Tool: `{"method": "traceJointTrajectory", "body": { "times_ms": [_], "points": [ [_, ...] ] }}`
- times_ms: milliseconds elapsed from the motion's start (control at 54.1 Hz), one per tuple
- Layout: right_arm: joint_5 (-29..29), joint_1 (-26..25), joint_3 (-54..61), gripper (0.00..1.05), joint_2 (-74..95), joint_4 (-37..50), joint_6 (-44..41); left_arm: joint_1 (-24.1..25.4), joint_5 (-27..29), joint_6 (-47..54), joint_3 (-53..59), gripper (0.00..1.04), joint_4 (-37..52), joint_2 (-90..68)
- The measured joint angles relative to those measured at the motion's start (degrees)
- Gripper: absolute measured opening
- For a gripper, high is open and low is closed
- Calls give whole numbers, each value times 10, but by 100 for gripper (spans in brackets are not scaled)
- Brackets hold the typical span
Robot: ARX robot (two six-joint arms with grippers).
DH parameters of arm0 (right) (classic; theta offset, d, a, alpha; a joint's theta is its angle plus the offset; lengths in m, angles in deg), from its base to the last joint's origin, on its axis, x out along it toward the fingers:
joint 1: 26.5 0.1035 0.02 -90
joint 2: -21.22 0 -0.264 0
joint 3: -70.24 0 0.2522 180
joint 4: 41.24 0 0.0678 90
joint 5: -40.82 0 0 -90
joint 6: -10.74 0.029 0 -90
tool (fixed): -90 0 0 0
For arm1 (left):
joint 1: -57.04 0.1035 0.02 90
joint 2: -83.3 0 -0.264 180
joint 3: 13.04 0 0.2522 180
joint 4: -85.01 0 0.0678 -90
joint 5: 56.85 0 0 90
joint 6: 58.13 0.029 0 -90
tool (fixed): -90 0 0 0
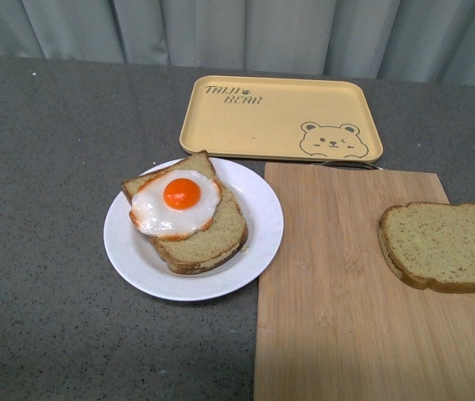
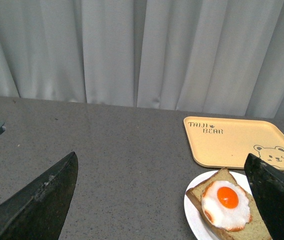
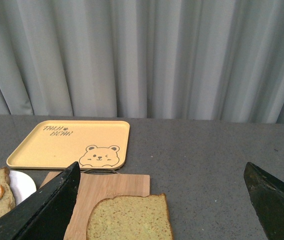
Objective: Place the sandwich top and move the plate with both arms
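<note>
Lying bare on the pale wooden cutting board (image 1: 346, 317), well apart from the round plain white plate (image 1: 137, 259), the sandwich top (image 1: 444, 245), a squarish slice of speckled tan bread with a darker crust, is not yet picked up. The right gripper (image 3: 161, 164) is held high and well away from it, jaws spread wide and empty; the left gripper (image 2: 160, 155) is likewise released, holding nothing, high and well away from the plate. The slice seems to overhang the board's edge (clearest in the right wrist view), so a clumsy pinch could probably tip it off or crush it. The white fried egg with orange yolk (image 1: 176, 203) sits askew on the lower bread slice (image 1: 212, 242), so the top may land crooked and slide. Uneven lifting by the two arms could tilt the shallow plate, or knock it against the board just beside it.
</note>
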Motion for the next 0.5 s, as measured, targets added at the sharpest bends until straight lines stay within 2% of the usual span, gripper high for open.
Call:
{"method": "traceJointTrajectory", "body": {
  "times_ms": [499],
  "points": [
    [0,0,0,95,0,0,0,0,0,0,0,98,0,0]
  ]
}}
